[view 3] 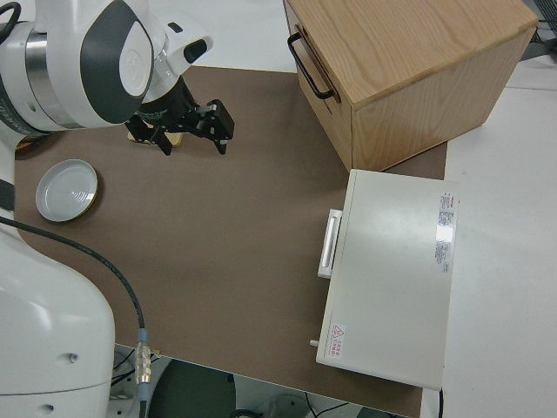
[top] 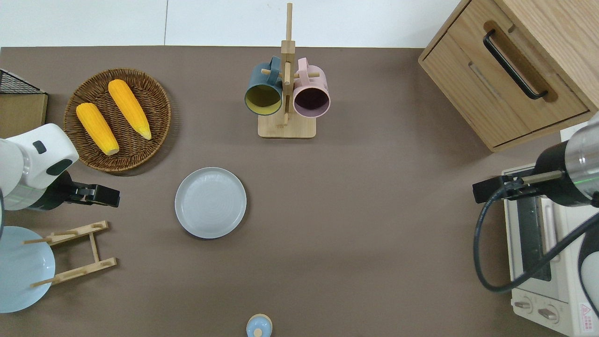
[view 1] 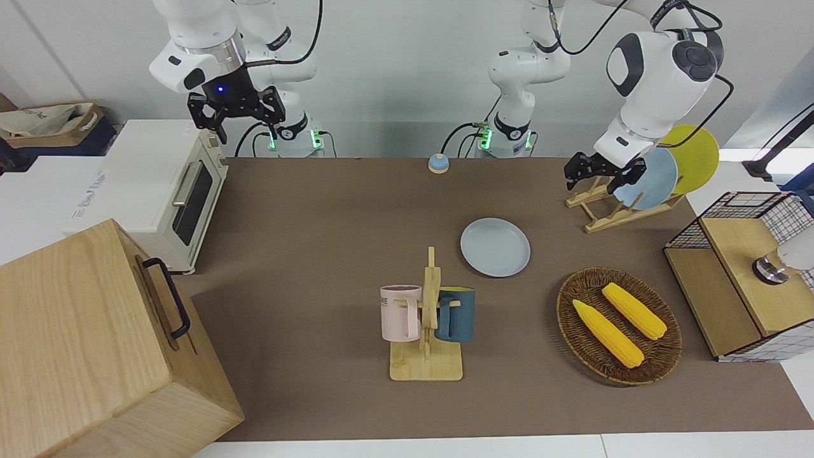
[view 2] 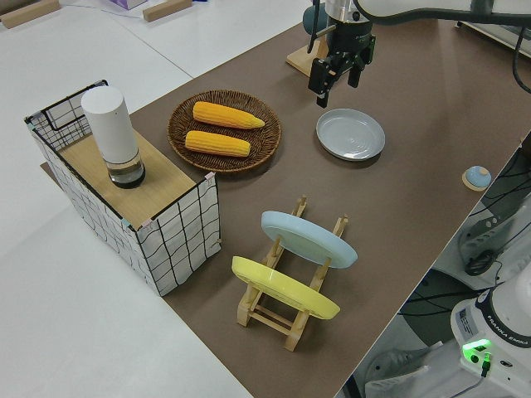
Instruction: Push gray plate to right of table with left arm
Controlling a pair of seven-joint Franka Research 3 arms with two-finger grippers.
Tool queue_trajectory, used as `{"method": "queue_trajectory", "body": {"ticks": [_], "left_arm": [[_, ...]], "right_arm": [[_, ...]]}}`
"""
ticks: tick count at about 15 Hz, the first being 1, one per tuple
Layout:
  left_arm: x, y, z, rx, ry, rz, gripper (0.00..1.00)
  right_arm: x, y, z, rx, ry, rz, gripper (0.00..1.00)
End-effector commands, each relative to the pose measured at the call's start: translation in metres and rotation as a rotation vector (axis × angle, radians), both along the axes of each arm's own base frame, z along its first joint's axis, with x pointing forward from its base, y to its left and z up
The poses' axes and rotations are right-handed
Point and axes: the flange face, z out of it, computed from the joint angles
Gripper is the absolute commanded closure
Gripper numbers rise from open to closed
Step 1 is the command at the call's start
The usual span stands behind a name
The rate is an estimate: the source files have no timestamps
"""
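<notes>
The gray plate (view 1: 495,247) lies flat on the brown table (top: 374,210), nearer to the robots than the mug stand; it also shows in the overhead view (top: 210,202), the left side view (view 2: 350,134) and the right side view (view 3: 66,190). My left gripper (top: 102,195) is open and empty. It hangs in the air over bare table between the wicker basket and the plate rack, apart from the plate on the side toward the left arm's end. It also shows in the front view (view 1: 594,173) and the left side view (view 2: 336,73). My right arm is parked, its gripper (view 1: 235,114) open.
A mug stand (top: 286,93) holds two mugs. A wicker basket (top: 154,140) holds two corn cobs. A plate rack (view 1: 604,210) holds a sky-blue plate (view 1: 652,181) and a yellow plate (view 1: 696,156). A toaster oven (view 1: 172,184), wooden cabinet (view 1: 95,343), wire basket (view 1: 744,280) and bell (view 1: 438,163) stand around.
</notes>
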Motion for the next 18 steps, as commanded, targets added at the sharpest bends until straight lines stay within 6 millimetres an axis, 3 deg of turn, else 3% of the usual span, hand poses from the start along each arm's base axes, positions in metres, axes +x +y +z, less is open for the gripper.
{"method": "queue_trajectory", "body": {"ticks": [1, 8, 11, 18], "left_arm": [[-0.005, 0.000, -0.002, 0.005, -0.013, -0.014, 0.00], [-0.005, 0.000, -0.003, 0.007, -0.009, 0.004, 0.00], [-0.009, 0.000, -0.014, -0.012, 0.011, 0.086, 0.00], [-0.019, -0.003, -0.042, -0.009, -0.029, 0.096, 0.00]], "right_arm": [[-0.003, -0.002, 0.004, 0.009, 0.003, -0.006, 0.017], [-0.003, -0.002, 0.004, 0.009, 0.003, -0.004, 0.017], [-0.003, -0.003, 0.004, 0.009, 0.003, -0.006, 0.017], [-0.003, -0.003, 0.004, 0.009, 0.003, -0.006, 0.017]]}}
